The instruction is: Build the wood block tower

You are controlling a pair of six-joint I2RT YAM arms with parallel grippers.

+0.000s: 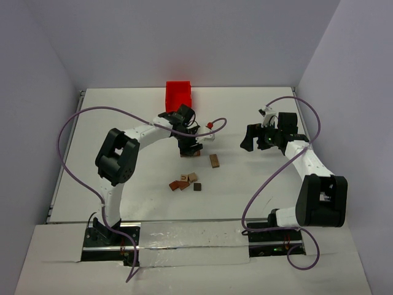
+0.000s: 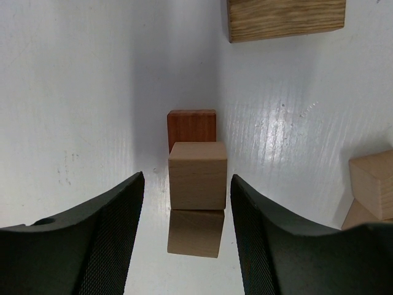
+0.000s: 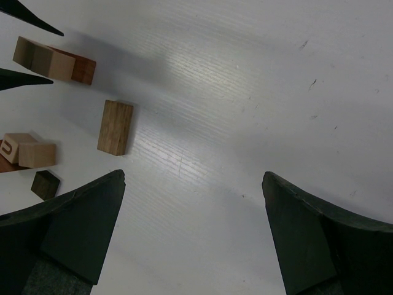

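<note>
I see left gripper (image 2: pixel 187 179) spread, unclamped, fingers (image 2: pixel 104 233) flanking tan cube (image 2: pixel 198 175). Reddish-brown block (image 2: pixel 192 129) just beyond cube, touching it; together wood block tower (image 1: pixel 190 153) so far, stacked or abutting I cannot tell. Flat plank (image 2: pixel 285 18) farther beyond fingertips. Right gripper (image 3: pixel 193 178) wide, holding nothing, well apart from tower.

Top view: left gripper (image 1: pixel 188 148) hides most of the wood block tower (image 1: pixel 191 154); left wrist view, 3 o'clock, tan blocks (image 2: pixel 371 184) cut off

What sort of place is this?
Likely a robot test booth: a white table boxed in by plain walls, a left arm and right arm bolted at its near edge, wooden blocks.
</note>
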